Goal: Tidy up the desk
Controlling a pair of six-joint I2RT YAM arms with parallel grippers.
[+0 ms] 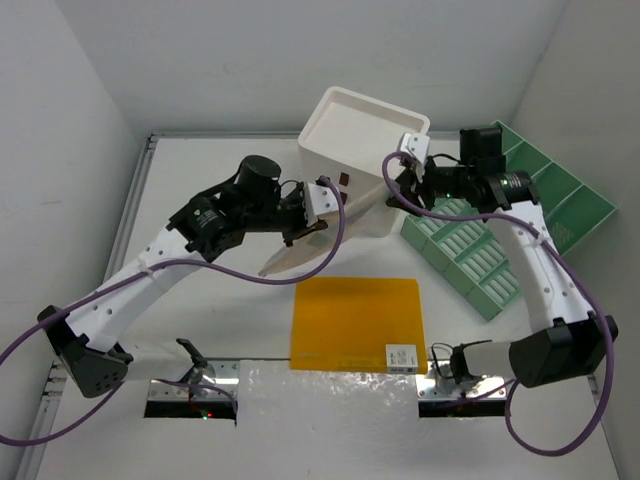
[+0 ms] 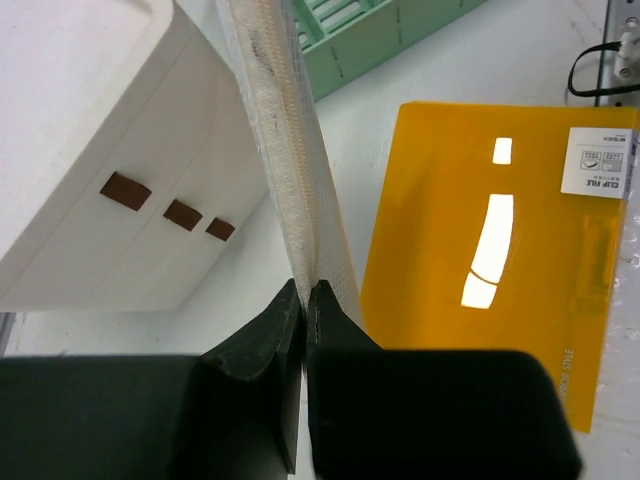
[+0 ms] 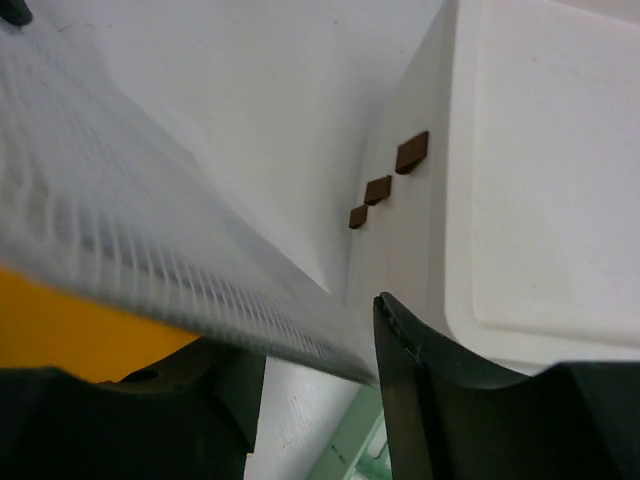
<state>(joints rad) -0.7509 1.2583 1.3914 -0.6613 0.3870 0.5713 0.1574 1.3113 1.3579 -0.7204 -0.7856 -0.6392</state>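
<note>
Weight and rigidity mark the desk (image 1: pixel 225 325) in the top view: a fixed flat slab, seemingly longer left to right, not for lifting; only what lies on it is. Over its middle the left tool (image 1: pixel 300 232) and right tool (image 1: pixel 396 190) meet a ribbed translucent sleeve (image 1: pixel 300 258). Left wrist view: jaws pinched tight on the sleeve's edge; it looks light, floppy, slick, best held at the rim. Right wrist view: jaws apart astride its far end, desk beneath
</note>
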